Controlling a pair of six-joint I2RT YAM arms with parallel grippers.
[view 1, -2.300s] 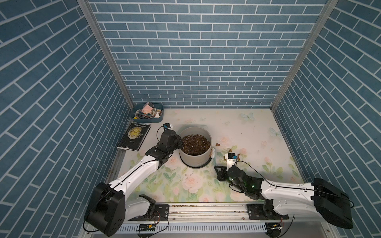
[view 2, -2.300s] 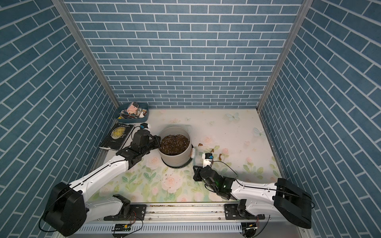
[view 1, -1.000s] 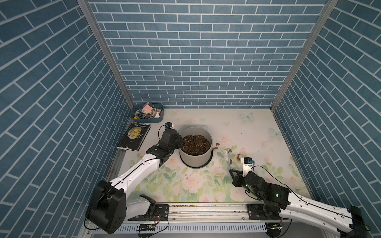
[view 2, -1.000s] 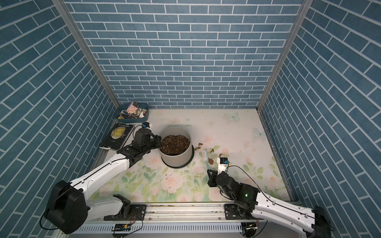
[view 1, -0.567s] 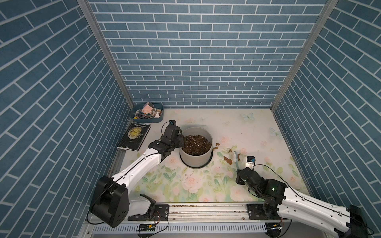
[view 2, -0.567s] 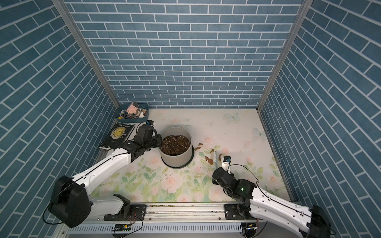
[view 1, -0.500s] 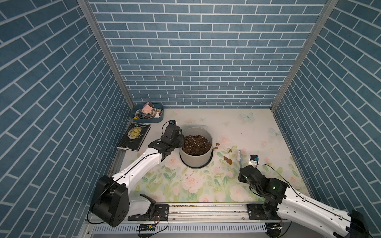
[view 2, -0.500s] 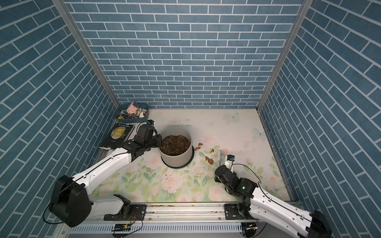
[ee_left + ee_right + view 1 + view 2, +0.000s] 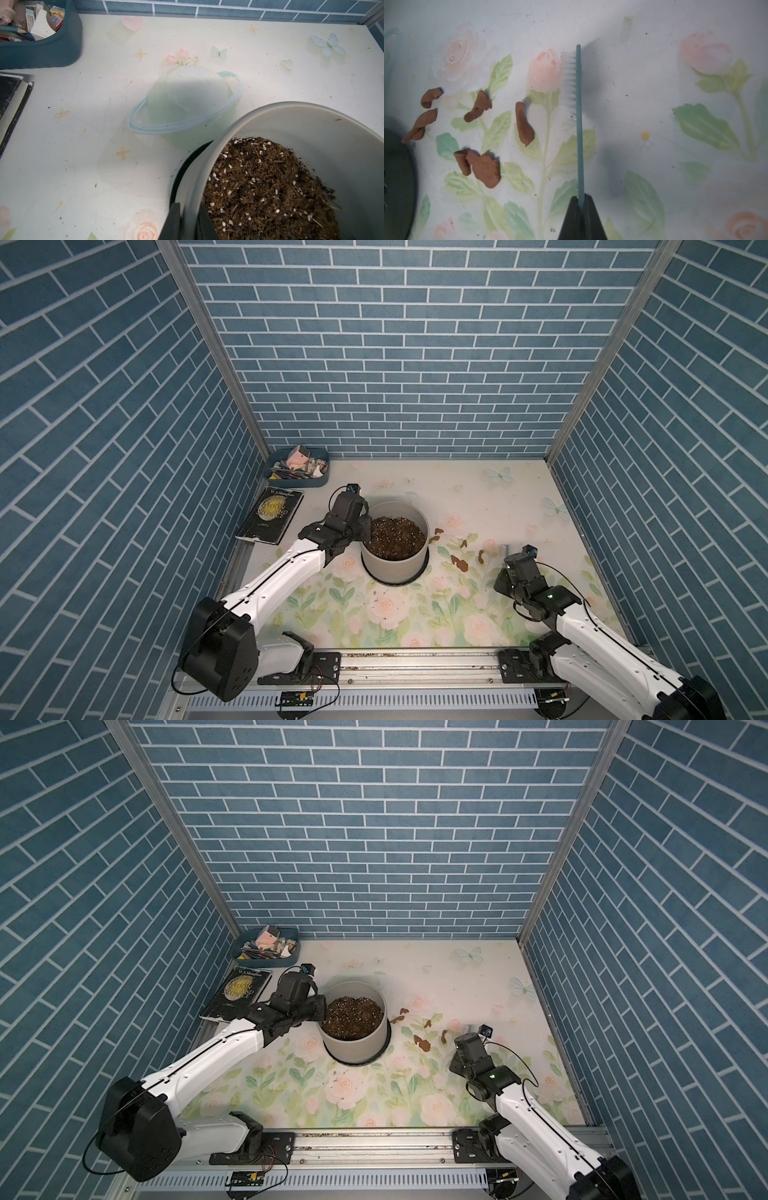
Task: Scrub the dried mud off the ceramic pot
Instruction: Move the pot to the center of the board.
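Floral mat [image 9: 457, 497]; smooth cylindrical pot [image 9: 392, 568]; curled mud [image 9: 485, 170].

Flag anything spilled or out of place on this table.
Curled brown pieces of the dried mud lie scattered on the floral mat beside the ceramic pot, near the brush held by the right claw. Fine dark crumbs speckle the mat too. The pot stands upright.

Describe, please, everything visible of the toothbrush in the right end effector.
The toothbrush is slim: a straight teal handle, seemingly plastic, with white bristles along one side near its tip. The right end effector is shut on the handle's rear end. It points out over the floral mat, bristles turned toward the dried mud flakes, touching none of them.
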